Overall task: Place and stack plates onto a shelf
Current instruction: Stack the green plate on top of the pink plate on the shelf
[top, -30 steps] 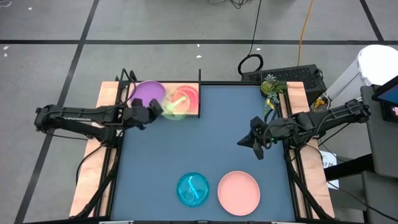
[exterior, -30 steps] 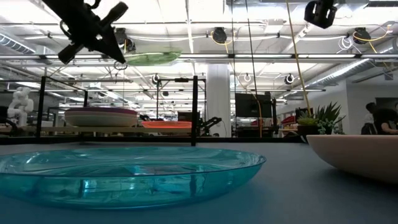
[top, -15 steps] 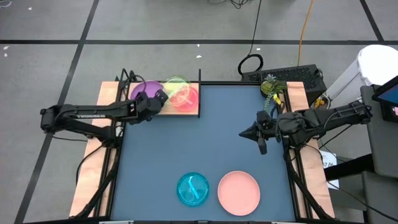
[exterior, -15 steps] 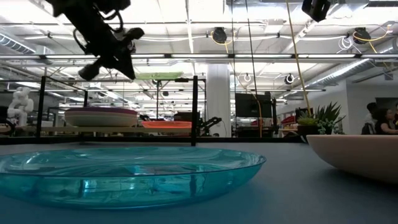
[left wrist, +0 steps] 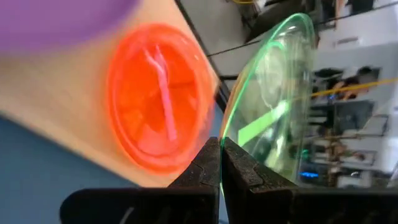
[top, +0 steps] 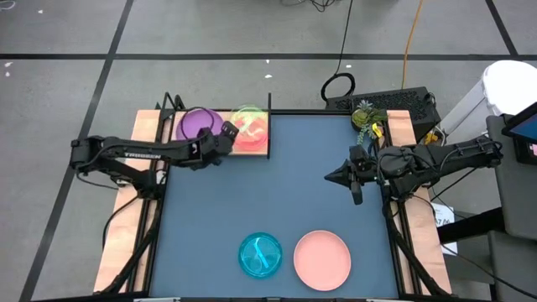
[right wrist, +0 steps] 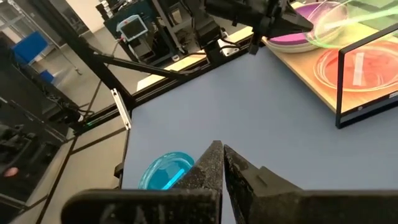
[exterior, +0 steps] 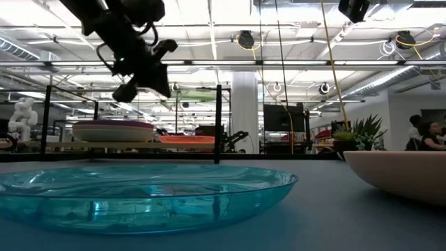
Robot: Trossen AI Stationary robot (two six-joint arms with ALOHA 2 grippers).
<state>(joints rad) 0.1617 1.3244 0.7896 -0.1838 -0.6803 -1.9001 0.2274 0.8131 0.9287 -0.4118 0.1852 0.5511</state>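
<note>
My left gripper (top: pixel 226 134) is shut on a clear green plate (top: pixel 247 118), held in the air over the shelf (top: pixel 262 152) at the table's far left. Below it an orange plate (left wrist: pixel 155 99) rests flat on the wooden board. A purple plate (top: pixel 196 123) sits beside it, on a paler plate (exterior: pixel 111 132). A teal plate (top: pixel 261 255) and a salmon pink plate (top: pixel 322 258) lie on the tabletop near the front edge. My right gripper (top: pixel 331 177) hangs shut and empty above the table's right side. My left gripper pinches the green plate's rim (left wrist: pixel 227 132) between its two fingers, at the edge nearest the arm. The fingers come from the table's left, slanting down. The plate is tilted and lifted clear, hanging over the orange plate.
Thin black uprights (exterior: pixel 218 124) stand at the shelf's ends. A potted plant (top: pixel 364 117) sits at the table's far right corner. The blue tabletop (top: pixel 268 193) between the shelf and the two near plates is bare.
My left gripper has carried the green plate toward the table's right along the shelf and downward, from beside the purple plate to over the orange one. The arm has stretched out and the wrist has rolled a little. The plate stays in the hold.
</note>
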